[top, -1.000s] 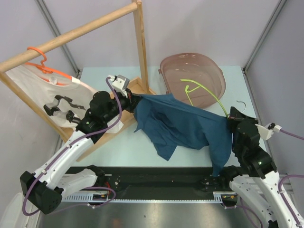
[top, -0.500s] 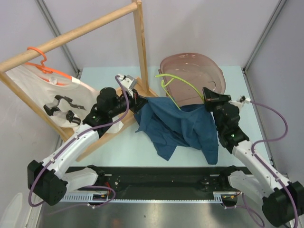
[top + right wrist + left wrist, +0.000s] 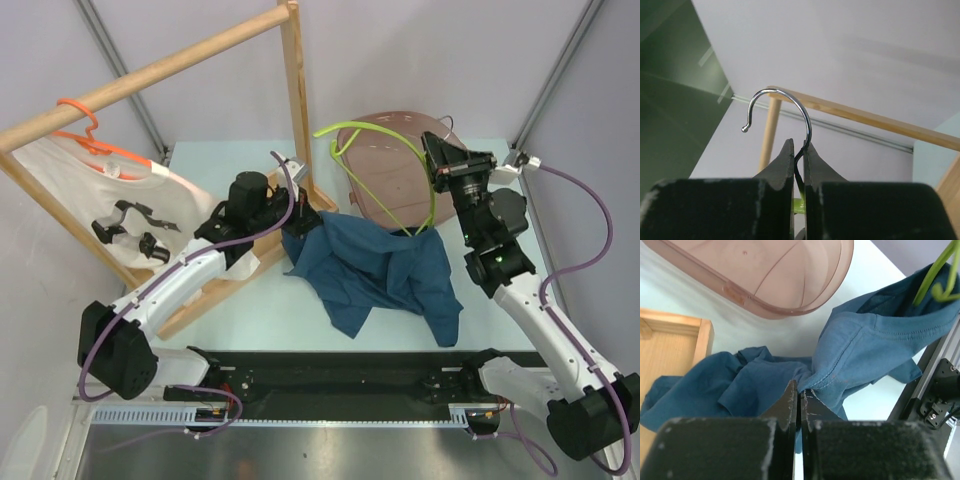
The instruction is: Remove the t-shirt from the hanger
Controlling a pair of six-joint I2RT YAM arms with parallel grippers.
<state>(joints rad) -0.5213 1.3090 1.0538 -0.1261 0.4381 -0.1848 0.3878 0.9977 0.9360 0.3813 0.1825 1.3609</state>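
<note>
Shirt [image 3: 380,270], the blue one, lies mostly slumped on the table between the two arms in the top view, so the job looks well along but not finished: the green hanger [image 3: 345,125] is lifted high and tilted, yet its lower end appears to dip into the cloth just below the right gripper [image 3: 436,158]. What is left, as I judge it, is to draw that last limb clear of the neck opening. The left gripper [image 3: 292,212] sits at the far-left corner of the shirt with its jaws together on a pinch of fabric, pinning it while the hanger is pulled away toward the tub [image 3: 350,170]. From the left wrist, the left gripper [image 3: 800,390] shows its jaws pressed nearly flush, a fold of the shirt [image 3: 865,350] clamped at their tips; ahead and to the right of them the collar stands raised with the hanger [image 3: 935,275] running down into it, and the tub [image 3: 765,275] lies beyond the tips. From the right wrist, the right gripper [image 3: 799,150] has its jaws shut tight on the stem of the metal hook [image 3: 790,98], which curls up and left above the tips, touching nothing else; the shirt is out of sight here.
</note>
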